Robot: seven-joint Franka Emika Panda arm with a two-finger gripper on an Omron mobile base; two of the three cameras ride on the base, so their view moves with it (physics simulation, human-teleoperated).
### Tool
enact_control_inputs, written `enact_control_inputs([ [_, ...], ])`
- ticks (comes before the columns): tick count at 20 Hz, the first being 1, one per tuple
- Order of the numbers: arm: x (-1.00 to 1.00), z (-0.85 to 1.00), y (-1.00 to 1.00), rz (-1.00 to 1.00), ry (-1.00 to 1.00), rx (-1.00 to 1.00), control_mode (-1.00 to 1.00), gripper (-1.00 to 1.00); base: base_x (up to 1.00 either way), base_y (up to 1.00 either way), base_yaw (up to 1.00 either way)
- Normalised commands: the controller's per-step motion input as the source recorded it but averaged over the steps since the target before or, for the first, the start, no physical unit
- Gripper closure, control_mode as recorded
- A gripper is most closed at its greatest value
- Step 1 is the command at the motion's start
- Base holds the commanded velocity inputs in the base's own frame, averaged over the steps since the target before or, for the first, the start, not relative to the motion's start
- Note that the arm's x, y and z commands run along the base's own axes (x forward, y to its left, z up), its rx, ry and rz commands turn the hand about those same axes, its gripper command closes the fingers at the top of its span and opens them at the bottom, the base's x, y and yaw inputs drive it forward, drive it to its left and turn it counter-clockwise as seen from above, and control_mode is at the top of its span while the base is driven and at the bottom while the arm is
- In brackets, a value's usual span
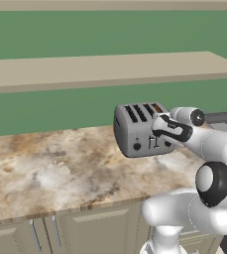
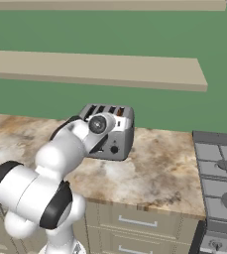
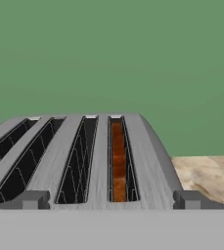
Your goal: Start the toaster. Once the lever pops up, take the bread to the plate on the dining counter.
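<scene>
My pincer (image 1: 157, 130) hangs with jaws apart at the front of the toaster (image 1: 135, 130), near its levers. The bread (image 3: 117, 161) sits sunk in the toaster's rightmost slot, apparently not yet popped. Carrying it over to the plate is still left to do.

We're looking at the grey four-slot toaster (image 1: 137, 128), upright on the marbled counter (image 1: 45, 168) against the green wall, knobs and levers on its front. The bread (image 3: 117, 163) sits sunk in the rightmost slot, its brown edge glowing orange.
</scene>
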Motion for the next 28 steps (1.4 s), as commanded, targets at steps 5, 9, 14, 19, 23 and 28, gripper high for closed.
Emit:
enact_control_inputs([
  [5,0.25,0.0,-0.07,0.0,0.0,0.0,-1.0,-1.0,0.0,0.0,0.0],
  [9,0.23,0.0,-0.08,0.0,0.01,0.01,-1.0,-1.0,0.0,0.0,0.0],
  [14,0.17,0.0,-0.01,0.0,0.04,0.0,-1.0,-1.0,0.0,0.0,0.0],
  [19,0.18,0.0,0.0,0.0,0.06,0.0,-1.0,-1.0,0.0,0.0,0.0],
  [23,0.18,0.0,0.0,0.0,0.07,0.01,-1.0,-1.0,0.0,0.0,0.0],
  [28,0.14,0.0,0.0,0.0,0.07,0.01,-1.0,-1.0,0.0,0.0,0.0],
])
